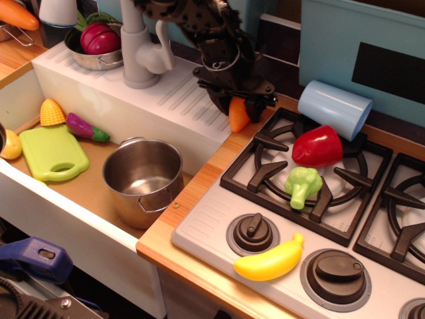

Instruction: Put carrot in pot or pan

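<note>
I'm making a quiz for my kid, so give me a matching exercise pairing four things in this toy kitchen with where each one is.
Things:
1. carrot
2. pot
3. broccoli
4. banana

Places:
A. on the burner grate
B. between the stove knobs
C. in the gripper
D. in the sink basin

Pairs: 1-C, 2-D, 3-A, 4-B

Warm, even indoor light — soft shadows, mild glare on steel pot (143,178)
</note>
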### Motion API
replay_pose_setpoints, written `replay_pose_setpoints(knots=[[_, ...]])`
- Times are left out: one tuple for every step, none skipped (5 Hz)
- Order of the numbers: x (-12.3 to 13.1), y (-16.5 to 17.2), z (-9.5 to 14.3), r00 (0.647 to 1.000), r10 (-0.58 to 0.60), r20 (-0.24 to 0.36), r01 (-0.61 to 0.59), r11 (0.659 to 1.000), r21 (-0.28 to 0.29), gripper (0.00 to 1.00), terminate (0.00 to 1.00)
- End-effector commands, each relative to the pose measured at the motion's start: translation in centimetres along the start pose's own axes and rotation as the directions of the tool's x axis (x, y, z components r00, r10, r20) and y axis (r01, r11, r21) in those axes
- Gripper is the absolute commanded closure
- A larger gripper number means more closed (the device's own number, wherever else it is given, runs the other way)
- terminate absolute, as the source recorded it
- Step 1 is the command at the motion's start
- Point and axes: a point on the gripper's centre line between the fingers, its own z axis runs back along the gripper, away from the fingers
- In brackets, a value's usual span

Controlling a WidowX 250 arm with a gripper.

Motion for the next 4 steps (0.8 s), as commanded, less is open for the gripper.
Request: replay_pose_setpoints(knots=[[0.4,1.8,3.5,0.999,-0.032,0.006,0.032,0.992,0.125,1.0,0.0],[-0.4,3.5,6.0,0.998,-0.054,-0.036,0.061,0.971,0.232,1.0,0.0],[-1.9,4.5,7.2,0.998,-0.04,-0.055,0.054,0.955,0.29,1.0,0.0],[-3.9,5.6,7.6,0.997,-0.007,-0.083,0.034,0.946,0.323,1.0,0.0]])
